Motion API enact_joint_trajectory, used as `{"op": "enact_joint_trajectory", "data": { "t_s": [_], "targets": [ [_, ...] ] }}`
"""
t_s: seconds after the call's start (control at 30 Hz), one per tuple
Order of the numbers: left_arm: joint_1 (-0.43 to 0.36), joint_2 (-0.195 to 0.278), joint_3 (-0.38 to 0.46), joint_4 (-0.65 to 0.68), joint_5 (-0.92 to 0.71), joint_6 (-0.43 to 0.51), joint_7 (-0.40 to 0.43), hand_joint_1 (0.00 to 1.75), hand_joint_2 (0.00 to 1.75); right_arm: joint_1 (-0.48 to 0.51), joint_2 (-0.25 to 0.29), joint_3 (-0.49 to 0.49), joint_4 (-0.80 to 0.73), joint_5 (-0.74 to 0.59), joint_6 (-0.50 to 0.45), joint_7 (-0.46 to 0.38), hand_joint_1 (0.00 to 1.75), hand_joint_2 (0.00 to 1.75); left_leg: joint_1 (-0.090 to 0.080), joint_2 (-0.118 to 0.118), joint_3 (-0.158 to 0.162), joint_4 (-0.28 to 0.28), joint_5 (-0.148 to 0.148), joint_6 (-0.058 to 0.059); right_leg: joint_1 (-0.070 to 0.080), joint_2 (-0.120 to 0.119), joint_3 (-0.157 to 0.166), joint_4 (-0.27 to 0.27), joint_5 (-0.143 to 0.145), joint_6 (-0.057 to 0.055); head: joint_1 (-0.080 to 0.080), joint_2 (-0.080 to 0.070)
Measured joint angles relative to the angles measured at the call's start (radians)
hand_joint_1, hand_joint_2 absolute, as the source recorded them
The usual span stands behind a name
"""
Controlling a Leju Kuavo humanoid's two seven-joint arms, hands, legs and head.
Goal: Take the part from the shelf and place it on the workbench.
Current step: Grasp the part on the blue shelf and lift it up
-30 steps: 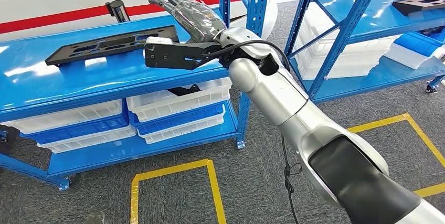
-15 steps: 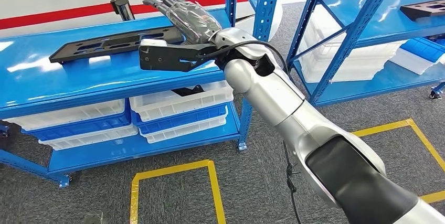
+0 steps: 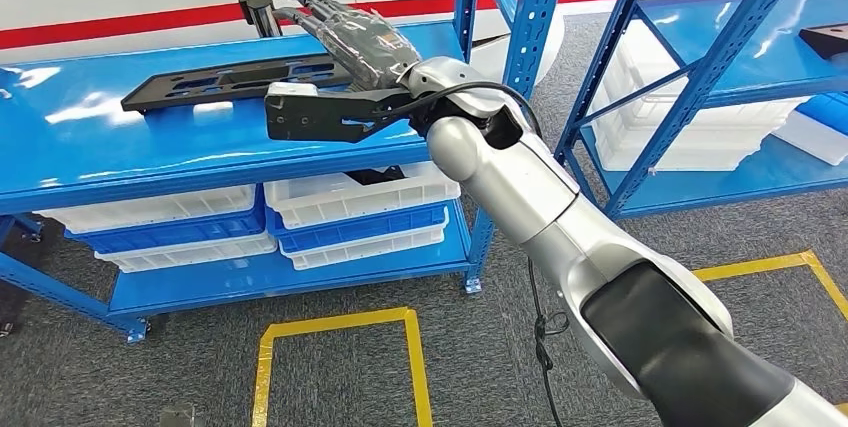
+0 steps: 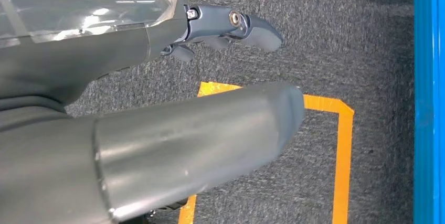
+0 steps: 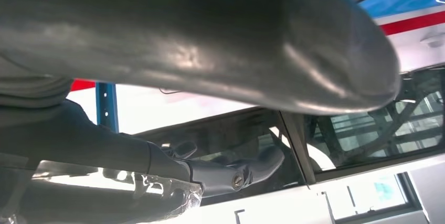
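The long black part (image 3: 235, 84) lies flat on the blue shelf (image 3: 90, 152) beneath the right hand (image 3: 350, 32), whose fingers are spread and empty; it looks rigid, light, best gripped near its middle

black part (image 3: 238, 84), blue shelf (image 3: 120, 152), white trays (image 3: 355, 192), yellow floor tape (image 3: 335, 325)
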Motion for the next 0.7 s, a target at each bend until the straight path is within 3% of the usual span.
{"op": "enact_joint_trajectory", "data": {
  "t_s": [0.07, 0.17, 0.4, 0.5, 0.53, 0.6, 0.63, 0.7],
  "targets": [
    [0.001, 0.002, -0.006, -0.002, 0.006, 0.000, 0.000, 0.00, 0.00, -0.005, 0.007, 0.003, -0.001, 0.000, 0.003, 0.000, 0.00, 0.00, 0.004, 0.016, -0.022, 0.046, -0.031, -0.012, -0.006, -0.004, 0.004, -0.004, 0.002, -0.013, -0.003, 0.000],
    [0.001, 0.002, -0.013, -0.003, 0.011, 0.000, 0.000, 0.00, 0.00, -0.008, 0.013, 0.007, -0.001, 0.001, 0.006, 0.000, 0.00, 0.00, 0.010, 0.034, -0.082, 0.172, -0.096, -0.025, -0.006, -0.008, 0.008, -0.004, 0.000, -0.019, -0.005, 0.000],
    [0.001, 0.002, -0.014, -0.003, 0.012, 0.000, 0.000, 0.00, 0.00, -0.008, 0.013, 0.008, -0.001, 0.001, 0.007, 0.000, 0.00, 0.00, 0.011, 0.035, -0.098, 0.204, -0.110, -0.027, -0.006, -0.009, 0.008, -0.004, 0.000, -0.019, -0.005, 0.000],
    [0.002, 0.002, -0.015, -0.003, 0.013, 0.000, 0.000, 0.00, 0.00, -0.007, 0.013, 0.010, -0.001, 0.001, 0.009, 0.000, 0.00, 0.00, 0.013, 0.036, -0.134, 0.271, -0.126, -0.031, -0.006, -0.014, 0.008, -0.004, 0.000, -0.019, -0.005, 0.000],
    [0.002, 0.003, -0.017, -0.003, 0.013, 0.000, 0.000, 0.00, 0.00, -0.007, 0.014, 0.012, -0.001, 0.002, 0.010, 0.000, 0.00, 0.00, 0.015, 0.041, -0.119, 0.237, -0.099, -0.031, -0.006, -0.018, 0.010, -0.004, -0.002, -0.019, -0.005, 0.000],
    [0.000, 0.004, -0.026, -0.006, 0.013, 0.002, 0.002, 0.00, 0.00, -0.010, 0.019, 0.014, -0.001, 0.005, 0.011, 0.001, 0.00, 0.00, 0.010, 0.054, -0.050, 0.099, -0.036, -0.019, 0.000, -0.031, 0.013, -0.004, -0.007, -0.008, -0.004, 0.000],
    [-0.003, 0.005, -0.034, -0.008, 0.013, 0.005, 0.009, 0.00, 0.00, -0.012, 0.019, 0.015, -0.002, 0.009, 0.013, 0.002, 0.00, 0.00, 0.008, 0.053, -0.009, 0.020, -0.002, -0.005, 0.002, -0.030, -0.009, 0.046, -0.032, -0.003, -0.003, 0.000],
    [-0.009, 0.005, -0.046, -0.010, 0.013, 0.011, 0.025, 0.00, 0.00, -0.008, 0.015, 0.015, -0.002, 0.014, 0.018, 0.003, 0.00, 0.00, 0.004, 0.034, 0.006, -0.007, 0.005, 0.019, 0.004, -0.020, -0.086, 0.200, -0.096, 0.002, -0.001, 0.000]
  ]
}}
